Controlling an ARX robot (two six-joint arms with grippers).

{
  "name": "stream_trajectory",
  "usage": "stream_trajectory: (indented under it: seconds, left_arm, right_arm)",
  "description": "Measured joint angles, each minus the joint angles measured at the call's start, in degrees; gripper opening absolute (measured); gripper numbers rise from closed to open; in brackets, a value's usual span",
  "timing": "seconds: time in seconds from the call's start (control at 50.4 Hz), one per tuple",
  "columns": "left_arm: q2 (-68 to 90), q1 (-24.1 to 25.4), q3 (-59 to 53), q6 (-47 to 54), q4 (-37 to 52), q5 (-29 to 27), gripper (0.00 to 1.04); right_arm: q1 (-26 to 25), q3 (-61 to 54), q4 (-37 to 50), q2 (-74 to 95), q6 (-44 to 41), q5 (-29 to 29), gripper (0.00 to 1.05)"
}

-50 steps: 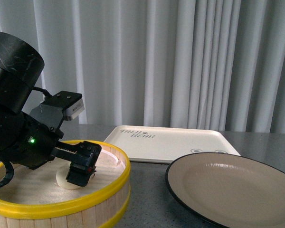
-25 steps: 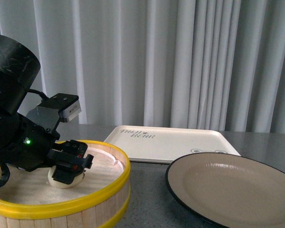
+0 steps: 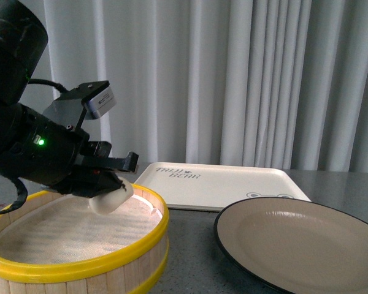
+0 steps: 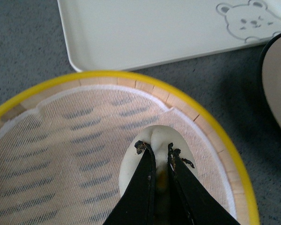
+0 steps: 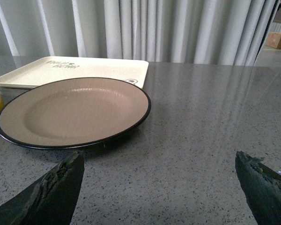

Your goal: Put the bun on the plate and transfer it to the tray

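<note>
The left hand point(image 4: 158, 154) is clenching the bun point(image 3: 112, 199), holding it just above the steamer basket point(image 3: 141, 245) near its two o'clock rim. The right hand point(image 5: 158, 159) is hovering released, at five o'clock of the plate point(image 5: 75, 112).

You get soft, even daylight through the curtain point(image 3: 264, 79) behind, with no hard shadows. In the front view the left arm point(image 3: 24, 141) sits close to the lens, dark and slightly soft. In the left wrist view the left hand point(image 4: 157, 150) reads near-black with little detail, and the bun point(image 4: 154, 136) looks pale, almost washed out. In the right wrist view the table point(image 5: 201, 140) carries pale streaks of glare, the plate point(image 5: 75, 110) throws a thin shadow under its rim, and the fingers point(image 5: 56, 187) of the right hand point(image 5: 161, 185) are dark and soft.
</note>
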Motion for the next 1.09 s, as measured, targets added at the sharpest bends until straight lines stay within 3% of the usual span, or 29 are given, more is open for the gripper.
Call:
stream_trajectory:
  seconds: [0.198,0.397,0.674,1.091]
  left_arm:
    - [1.18,-8.94,2.93,0.57,6.51,0.39,0.05]
    - [9.77,-18.03,8.72,3.3,7.41,2.62,0.05]
    - [18.1,-20.33,19.41,3.74,2.82,4.09,0.05]
    - [21.84,-23.21,21.53,6.01,-0.42,2.19,0.05]
  right_arm:
    - [0.0,0.0,0.0,0.0,0.0,0.0,0.96]
    - [0.0,0.0,0.0,0.0,0.0,0.0,0.96]
    - [0.0,0.0,0.0,0.0,0.0,0.0,0.96]
    - [0.0,0.0,0.0,0.0,0.0,0.02,0.96]
